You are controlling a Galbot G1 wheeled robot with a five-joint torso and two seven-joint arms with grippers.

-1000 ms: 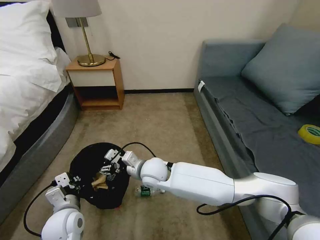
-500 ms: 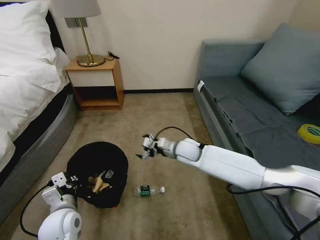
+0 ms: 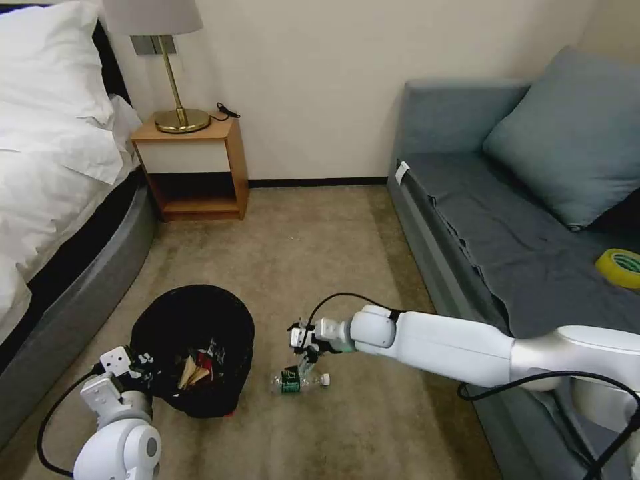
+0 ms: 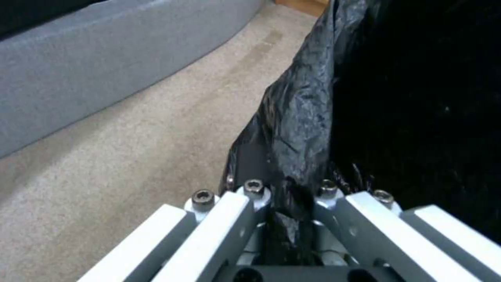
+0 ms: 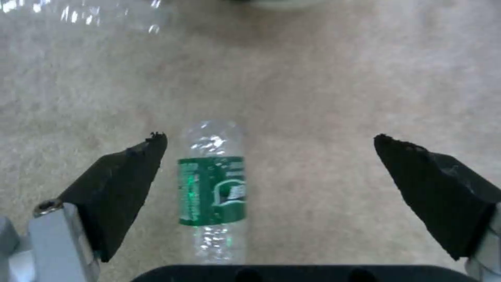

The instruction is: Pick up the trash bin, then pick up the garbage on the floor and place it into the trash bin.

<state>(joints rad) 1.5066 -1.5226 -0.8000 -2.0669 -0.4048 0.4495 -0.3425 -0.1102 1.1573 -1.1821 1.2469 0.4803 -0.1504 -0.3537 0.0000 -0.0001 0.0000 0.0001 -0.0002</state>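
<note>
The black trash bin (image 3: 193, 347) stands on the carpet with crumpled brown paper (image 3: 189, 375) and a red-and-white wrapper (image 3: 212, 355) inside. My left gripper (image 3: 142, 364) is at its near rim. In the left wrist view the left gripper (image 4: 289, 188) is shut on the rim and its black liner (image 4: 303, 109). A clear bottle with a green label (image 3: 298, 381) lies on the floor right of the bin. My right gripper (image 3: 303, 345) hovers just above it, pointing down. In the right wrist view the bottle (image 5: 214, 188) lies nearer one black finger (image 5: 120, 176) of the open right gripper (image 5: 270, 138), untouched.
A bed (image 3: 60, 200) runs along the left, and a wooden nightstand (image 3: 193, 167) with a lamp stands at the wall. A grey sofa (image 3: 507, 253) fills the right side, with a yellow tape roll (image 3: 620, 267) on its seat. Open carpet lies between them.
My right gripper left the bin's opening, swung right and has come down over the bottle. The red-and-white wrapper now shows in the bin. The left gripper keeps its hold.
</note>
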